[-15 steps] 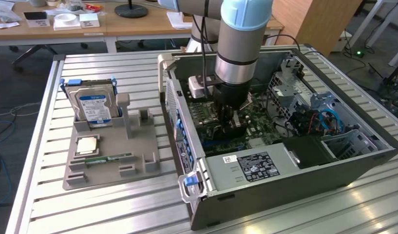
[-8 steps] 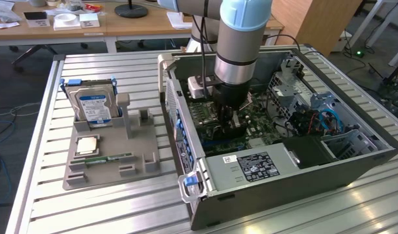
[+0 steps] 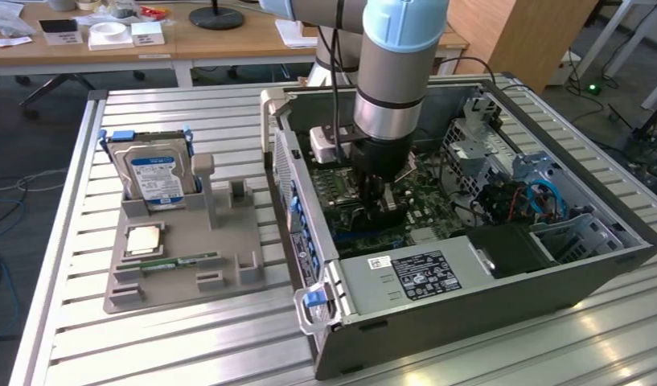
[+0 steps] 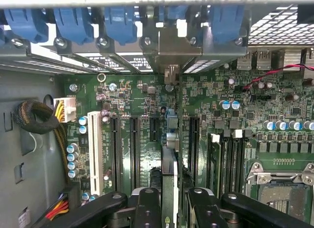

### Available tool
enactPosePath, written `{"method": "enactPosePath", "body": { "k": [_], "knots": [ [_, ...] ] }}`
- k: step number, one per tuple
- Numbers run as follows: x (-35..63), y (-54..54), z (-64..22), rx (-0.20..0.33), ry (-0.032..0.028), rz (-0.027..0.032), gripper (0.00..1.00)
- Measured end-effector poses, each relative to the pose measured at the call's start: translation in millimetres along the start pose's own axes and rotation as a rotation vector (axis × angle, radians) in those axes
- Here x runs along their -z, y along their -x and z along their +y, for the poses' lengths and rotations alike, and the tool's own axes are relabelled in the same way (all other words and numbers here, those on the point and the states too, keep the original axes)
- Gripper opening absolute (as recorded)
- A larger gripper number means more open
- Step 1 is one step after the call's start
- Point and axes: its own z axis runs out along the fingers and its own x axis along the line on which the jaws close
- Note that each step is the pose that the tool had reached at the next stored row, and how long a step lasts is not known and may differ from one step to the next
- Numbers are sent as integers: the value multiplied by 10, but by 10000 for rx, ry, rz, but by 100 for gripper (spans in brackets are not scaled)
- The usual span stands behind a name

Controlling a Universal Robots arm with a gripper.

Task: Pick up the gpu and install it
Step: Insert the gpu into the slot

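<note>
Arm reaches down into the open computer case (image 3: 585, 265), which lies on its side on the slatted table (image 3: 199, 354), toward the exterior view's right. The gripper (image 3: 379, 211) is low over the green motherboard (image 3: 436, 211). In the wrist view the gripper (image 4: 174, 201) has its black fingers (image 4: 147, 208) clamped on the gpu (image 4: 169, 188), one finger on each face of the card, which is seen edge-on. The card stands upright on edge over the board, among the long black expansion slots (image 4: 133, 149), its far end running toward the rear wall of the case; the pale metal bracket (image 4: 171, 48) sits against that wall, beneath the row of blue slot clips (image 4: 73, 22). Whether the card edge is fully down in a slot cannot be told. The empty CPU socket (image 4: 282, 191) lies beside the slots. On the exterior view's left, well apart from the case, a grey parts holder (image 3: 183, 269) carries the silver hard drive (image 3: 154, 173) upright at its far end and a narrow green memory stick (image 3: 180, 260) lying flat nearer.
</note>
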Motion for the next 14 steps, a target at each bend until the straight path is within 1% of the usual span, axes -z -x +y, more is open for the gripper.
{"method": "enactPosePath", "body": {
  "k": [14],
  "knots": [
    [-15, 0, 7, 1, -2, -1, 26]
  ]
}}
